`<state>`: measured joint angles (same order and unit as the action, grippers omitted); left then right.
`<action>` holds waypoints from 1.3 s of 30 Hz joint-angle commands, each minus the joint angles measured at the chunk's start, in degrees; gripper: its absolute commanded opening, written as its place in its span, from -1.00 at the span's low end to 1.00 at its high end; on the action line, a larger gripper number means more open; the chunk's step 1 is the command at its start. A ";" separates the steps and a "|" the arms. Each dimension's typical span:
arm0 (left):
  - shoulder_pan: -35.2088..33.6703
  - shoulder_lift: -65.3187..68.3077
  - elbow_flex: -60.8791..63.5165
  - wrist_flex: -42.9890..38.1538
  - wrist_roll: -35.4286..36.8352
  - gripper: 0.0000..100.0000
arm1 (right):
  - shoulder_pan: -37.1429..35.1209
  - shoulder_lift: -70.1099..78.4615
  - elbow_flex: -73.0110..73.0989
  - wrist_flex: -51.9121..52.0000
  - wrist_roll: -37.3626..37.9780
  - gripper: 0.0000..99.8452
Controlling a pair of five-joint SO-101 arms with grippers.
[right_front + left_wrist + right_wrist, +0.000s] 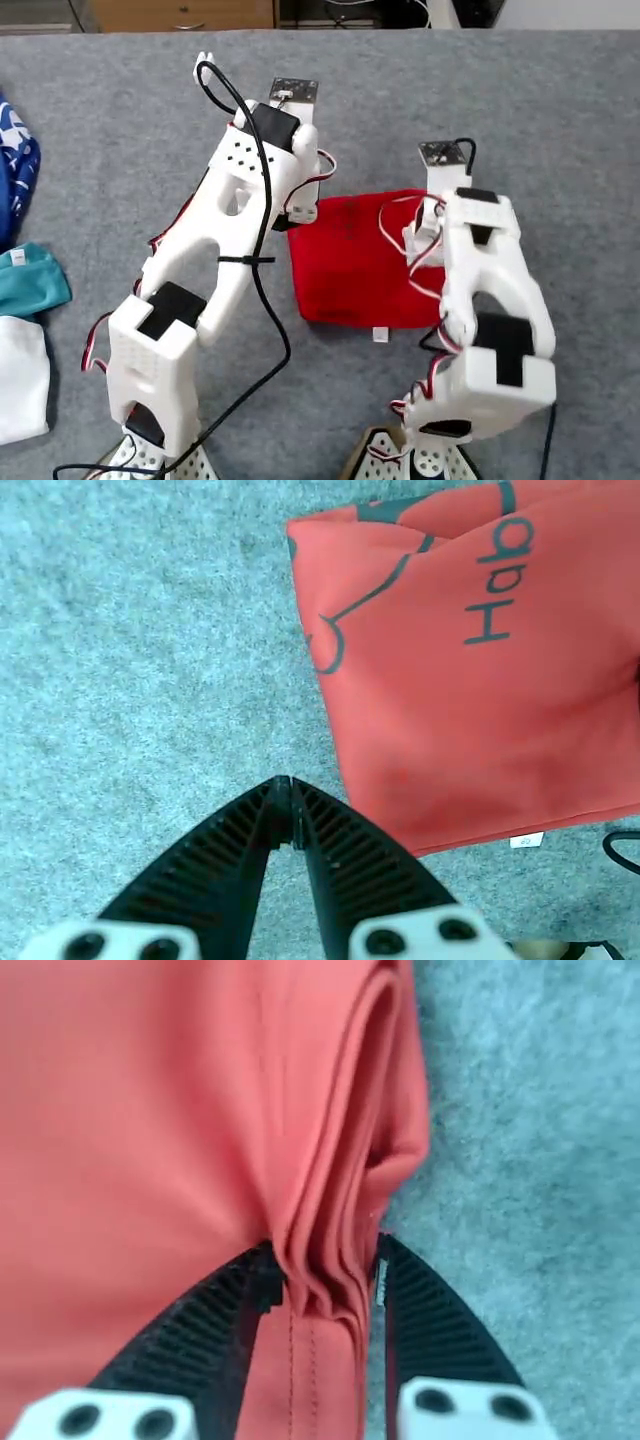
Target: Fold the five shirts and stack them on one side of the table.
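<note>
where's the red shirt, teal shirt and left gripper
red shirt (pixel 350 270), high view, middle of the cloth
teal shirt (pixel 30 285), high view, its visible middle
left gripper (pixel 284 786), left wrist view, between its shut fingertips

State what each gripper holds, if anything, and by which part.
The right gripper holds nothing yet, its jaws part open around the red shirt's folded edge. The left gripper is shut on nothing, beside the shirt.

Red shirt (pixel 350 270): dark grey lettering and outline print. At nine o'clock: blue shirt (pixel 15 170), white-patterned; teal shirt (pixel 30 285), plain; white shirt (pixel 20 380), plain. Table (pixel 120 120): mottled grey. Arms (pixel 185 265): white, black cables.
</note>
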<state>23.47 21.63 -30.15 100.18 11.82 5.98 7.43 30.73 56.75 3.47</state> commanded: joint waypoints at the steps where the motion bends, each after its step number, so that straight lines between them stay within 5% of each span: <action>1: -0.35 -3.21 0.00 0.53 0.00 -0.96 | 1.27 2.95 -4.70 2.37 -0.09 -0.65; 7: -0.44 -3.47 0.00 0.53 0.00 -0.96 | 1.01 4.97 -6.90 4.84 1.67 -0.69; 12: -0.44 -3.47 0.00 0.53 0.00 -0.96 | 1.10 5.05 -6.55 5.45 2.81 -1.00; 20: -0.44 -3.56 0.00 0.53 0.00 -0.96 | 2.86 2.59 -9.98 9.41 2.81 -0.99; 39: -3.87 -3.56 0.00 0.53 -0.26 -0.96 | 38.90 -1.89 -24.31 14.42 13.01 -0.99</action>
<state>20.04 21.63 -30.15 100.18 11.82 38.86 9.10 9.98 71.08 14.37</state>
